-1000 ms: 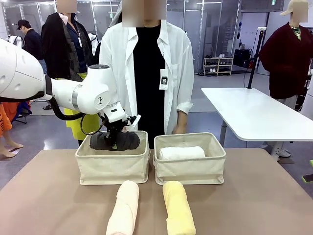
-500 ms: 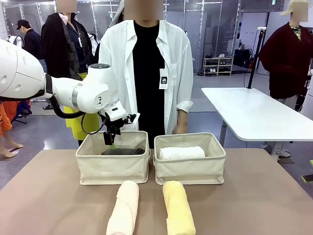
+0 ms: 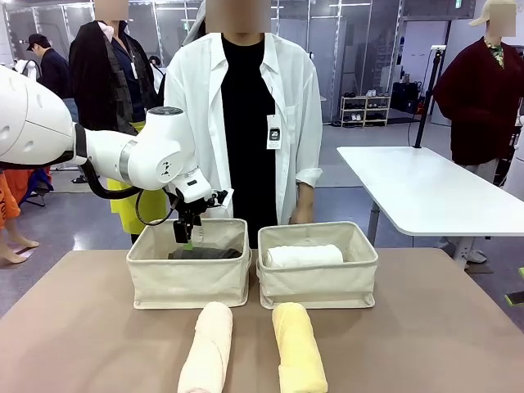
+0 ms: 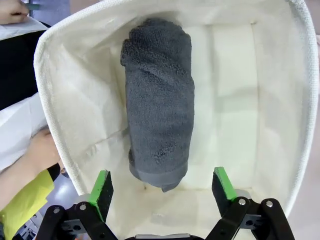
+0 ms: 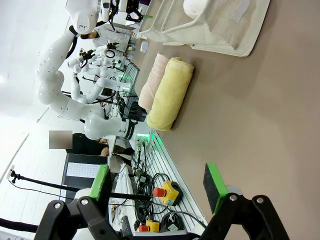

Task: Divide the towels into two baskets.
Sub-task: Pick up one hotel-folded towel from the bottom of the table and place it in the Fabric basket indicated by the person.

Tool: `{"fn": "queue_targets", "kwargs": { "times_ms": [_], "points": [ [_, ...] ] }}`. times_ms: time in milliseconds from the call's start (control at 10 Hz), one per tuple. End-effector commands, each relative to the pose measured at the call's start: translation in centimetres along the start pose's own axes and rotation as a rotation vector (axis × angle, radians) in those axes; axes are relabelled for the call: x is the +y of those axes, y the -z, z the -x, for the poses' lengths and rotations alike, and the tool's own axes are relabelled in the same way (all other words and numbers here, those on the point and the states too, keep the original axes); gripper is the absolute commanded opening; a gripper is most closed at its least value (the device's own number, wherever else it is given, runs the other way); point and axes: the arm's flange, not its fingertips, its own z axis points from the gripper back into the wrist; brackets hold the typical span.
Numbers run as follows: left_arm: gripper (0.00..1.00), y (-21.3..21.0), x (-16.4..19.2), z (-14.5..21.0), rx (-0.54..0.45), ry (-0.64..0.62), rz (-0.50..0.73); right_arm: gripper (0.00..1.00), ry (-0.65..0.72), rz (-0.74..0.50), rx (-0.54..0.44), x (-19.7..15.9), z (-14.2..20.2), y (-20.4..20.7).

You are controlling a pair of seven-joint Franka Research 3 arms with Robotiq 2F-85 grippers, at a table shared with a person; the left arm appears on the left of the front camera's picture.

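"Jaws?"
"Both pairs stand wide, empty: my right gripper (image 5: 157, 187) over the tan table (image 5: 260, 125), my left gripper (image 4: 162, 187) over the left beige canvas basket (image 3: 188, 282) holding the dark grey terry roll (image 4: 159, 100)."
"Others?"
"White roll (image 3: 303, 255) in the right basket (image 3: 319, 282); pink roll (image 3: 209, 348) and yellow roll (image 3: 299, 348) in front."

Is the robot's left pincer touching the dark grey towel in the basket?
Apart. The left wrist view shows the left pincer open, its pads either side of the dark grey towel, basket lining between.
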Motion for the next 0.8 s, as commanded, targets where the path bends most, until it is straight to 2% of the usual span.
{"fn": "queue_targets", "kwargs": {
  "times_ms": [0,600,700],
  "points": [
    [1.0,-0.1,0.2,0.2,0.005,0.009,0.0,0.93,0.001,0.006,-0.007,0.3,0.2,0.1],
    [1.0,0.0,0.0,-0.1,-0.001,0.001,0.001,0.93,0.001,0.006,-0.007,0.3,0.2,0.1],
    [1.0,-3.2,-0.2,1.8,0.023,-0.064,0.044,0.93,0.001,0.006,-0.007,0.3,0.2,0.1]
  ]
}}
